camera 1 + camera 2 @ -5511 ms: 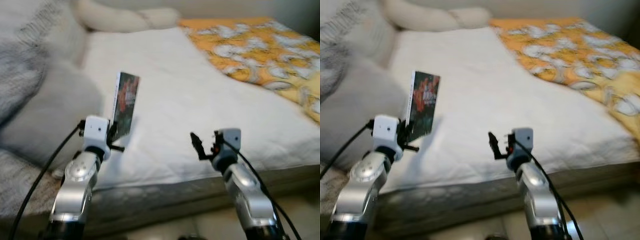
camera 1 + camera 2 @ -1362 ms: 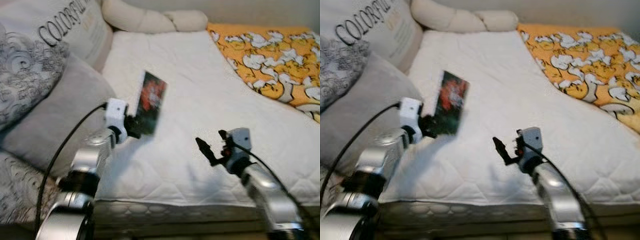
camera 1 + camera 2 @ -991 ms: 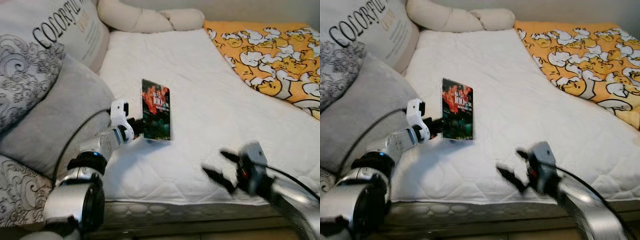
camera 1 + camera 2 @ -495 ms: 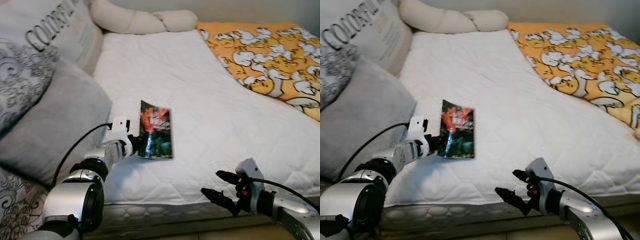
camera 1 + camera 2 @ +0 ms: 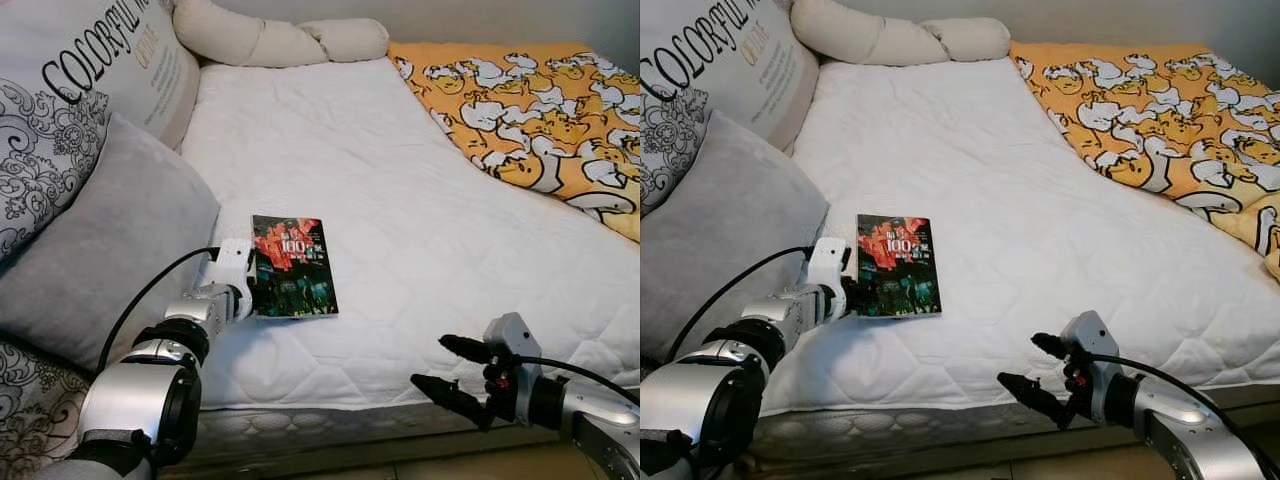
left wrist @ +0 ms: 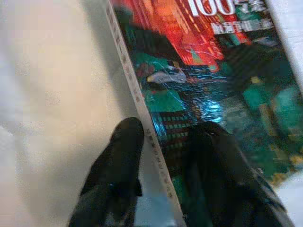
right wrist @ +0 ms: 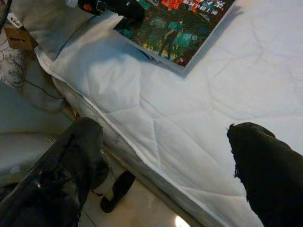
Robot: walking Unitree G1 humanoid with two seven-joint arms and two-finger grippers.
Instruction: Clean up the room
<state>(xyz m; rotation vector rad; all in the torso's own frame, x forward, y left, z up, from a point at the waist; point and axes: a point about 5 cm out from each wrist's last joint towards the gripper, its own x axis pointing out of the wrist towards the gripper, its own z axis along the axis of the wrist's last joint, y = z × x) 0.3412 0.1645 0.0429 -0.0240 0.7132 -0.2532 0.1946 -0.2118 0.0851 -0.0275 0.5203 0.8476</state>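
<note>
A book (image 5: 292,265) with a red and green cover lies flat on the white mattress (image 5: 400,200), near its left front part. My left gripper (image 5: 249,288) is at the book's left edge, open astride the spine side. In the left wrist view one finger (image 6: 118,161) sits beside the book's edge and the other finger (image 6: 222,170) rests on the cover (image 6: 203,71). My right gripper (image 5: 428,361) hangs open low at the mattress's front edge, right of the book, holding nothing. In the right wrist view the book (image 7: 180,23) lies beyond its spread fingers (image 7: 71,161).
A grey pillow (image 5: 90,260), a lettered pillow (image 5: 120,70) and a patterned pillow (image 5: 35,150) crowd the bed's left side. A cream bolster (image 5: 270,40) lies at the head. An orange duck-print blanket (image 5: 540,110) covers the right. A dark slipper (image 7: 118,189) lies on the floor by the bed.
The book, held upright in the air by my left gripper, has come down flat on the mattress. My right arm has turned and its fingers have spread.
</note>
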